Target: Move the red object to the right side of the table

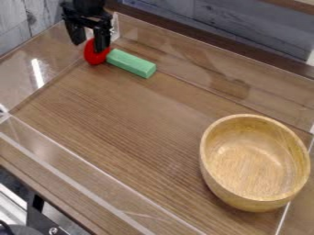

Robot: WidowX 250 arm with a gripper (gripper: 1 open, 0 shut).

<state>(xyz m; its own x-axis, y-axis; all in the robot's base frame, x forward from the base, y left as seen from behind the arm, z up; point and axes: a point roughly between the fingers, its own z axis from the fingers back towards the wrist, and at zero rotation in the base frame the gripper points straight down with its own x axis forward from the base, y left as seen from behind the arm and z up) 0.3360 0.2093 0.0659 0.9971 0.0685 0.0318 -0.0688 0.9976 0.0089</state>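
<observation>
The end effector (88, 39) hangs at the far left corner of the worktop (123, 119), pointing straight down with its dark fingers (103, 39) spread wide. The red object (94, 56) sits on the wood directly below, its upper part between the fingers. From this angle it is hard to say whether either finger touches it; the jaws look parted around it rather than pressed on it, and it rests on the worktop, not lifted.

The red object is small and glossy, and its top is hidden behind the fingers. It lies close to the rear clear wall (185, 41), in the left part of the worktop. Just beside it on the right, touching or nearly so, lies a flat green block (131, 63), set at a slant so that its long side runs away from the red object toward the middle of the surface.

Well apart from both, in the near right corner, stands a round wooden bowl (255, 162), upright, its rim close to the right-hand clear wall. The broad stretch of brown wood grain between the bowl and the block is evenly lit. Beyond the rear wall is a grey plank backdrop.
</observation>
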